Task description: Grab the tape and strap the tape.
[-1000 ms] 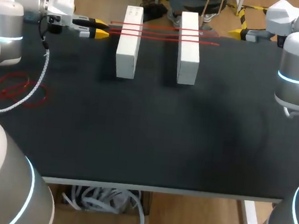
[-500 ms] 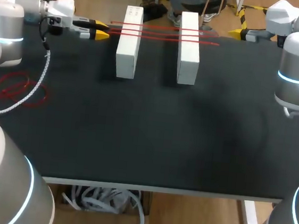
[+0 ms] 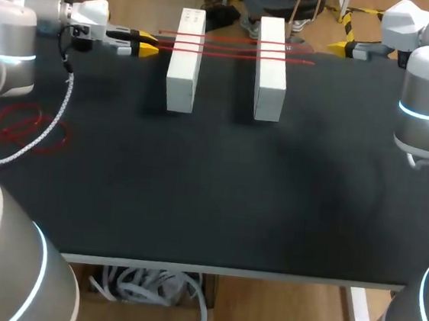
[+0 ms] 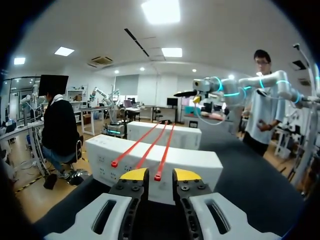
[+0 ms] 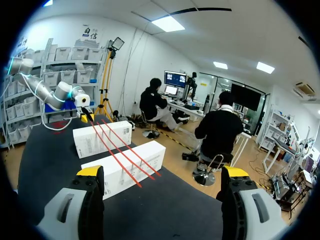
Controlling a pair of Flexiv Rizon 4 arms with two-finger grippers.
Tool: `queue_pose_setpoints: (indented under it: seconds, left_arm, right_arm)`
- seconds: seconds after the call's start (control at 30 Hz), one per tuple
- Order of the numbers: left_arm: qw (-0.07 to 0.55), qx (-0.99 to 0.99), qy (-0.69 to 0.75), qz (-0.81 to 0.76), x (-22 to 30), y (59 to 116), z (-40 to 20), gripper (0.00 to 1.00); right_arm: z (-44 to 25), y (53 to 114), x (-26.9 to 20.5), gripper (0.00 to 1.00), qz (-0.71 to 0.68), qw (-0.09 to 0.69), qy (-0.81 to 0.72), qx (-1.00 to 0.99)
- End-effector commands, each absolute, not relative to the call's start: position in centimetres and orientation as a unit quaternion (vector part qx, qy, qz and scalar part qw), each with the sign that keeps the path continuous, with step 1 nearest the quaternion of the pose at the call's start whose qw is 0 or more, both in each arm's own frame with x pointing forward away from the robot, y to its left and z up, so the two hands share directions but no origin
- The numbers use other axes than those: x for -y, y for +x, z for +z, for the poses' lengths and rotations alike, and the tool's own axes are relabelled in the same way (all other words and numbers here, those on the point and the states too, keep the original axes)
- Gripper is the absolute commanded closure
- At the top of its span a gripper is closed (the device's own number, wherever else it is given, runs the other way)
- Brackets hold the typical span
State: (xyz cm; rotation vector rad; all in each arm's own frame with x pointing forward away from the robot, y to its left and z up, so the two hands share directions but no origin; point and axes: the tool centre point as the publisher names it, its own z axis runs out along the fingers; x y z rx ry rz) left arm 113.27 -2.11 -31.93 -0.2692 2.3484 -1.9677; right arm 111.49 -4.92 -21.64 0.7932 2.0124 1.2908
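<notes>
Three red straps (image 3: pixel 234 47) lie side by side across two white blocks (image 3: pixel 185 59) (image 3: pixel 271 68) at the back of the black table (image 3: pixel 211 191). My left gripper (image 3: pixel 145 42) is level with the straps' left ends. In the left wrist view the end of one red strap (image 4: pixel 157 176) lies in the narrow gap of that gripper (image 4: pixel 160 175), and the yellow fingertips (image 4: pixel 134 174) do not visibly touch it. My right gripper (image 3: pixel 339 45) hangs wide open at the back right, apart from the straps (image 5: pixel 120 147) and blocks (image 5: pixel 125 170).
A loose pile of spare red straps (image 3: pixel 18 126) lies at the table's left edge, under the left arm's white coiled cable (image 3: pixel 60 106). The table's front edge (image 3: pixel 226 270) runs along the near side.
The left gripper has shifted slightly toward the strap ends, and its fingers have narrowed. The right arm, blocks and straps have not moved.
</notes>
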Motion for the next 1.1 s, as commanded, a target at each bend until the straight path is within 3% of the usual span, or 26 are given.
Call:
queue_pose_setpoints:
  seconds: [0.03,0.53,0.6,0.7,1.1]
  left_arm:
    - [0.031,-0.761,-0.086,-0.642,2.07,113.58,-32.31,0.82]
    - [0.031,-0.76,-0.09,-0.643,1.93,113.62,-32.52,0.83]
    - [0.03,-0.76,-0.09,-0.643,1.95,113.63,-32.53,0.85]
    - [0.03,-0.76,-0.09,-0.643,1.96,113.62,-32.54,0.99]
    - [0.028,-0.754,-0.078,-0.652,1.79,112.92,-32.02,1.0]
  right_arm:
    - [-21.64,111.48,4.98,0.0,0.488,0.306,0.3,-0.761]
    - [-21.64,111.48,4.98,0.0,0.488,0.306,0.3,-0.761]
    - [-21.64,111.48,4.98,0.0,0.488,0.306,0.3,-0.761]
    - [-21.64,111.48,4.98,0.0,0.488,0.306,0.3,-0.761]
    - [-21.64,111.48,4.98,0.0,0.488,0.306,0.3,-0.761]
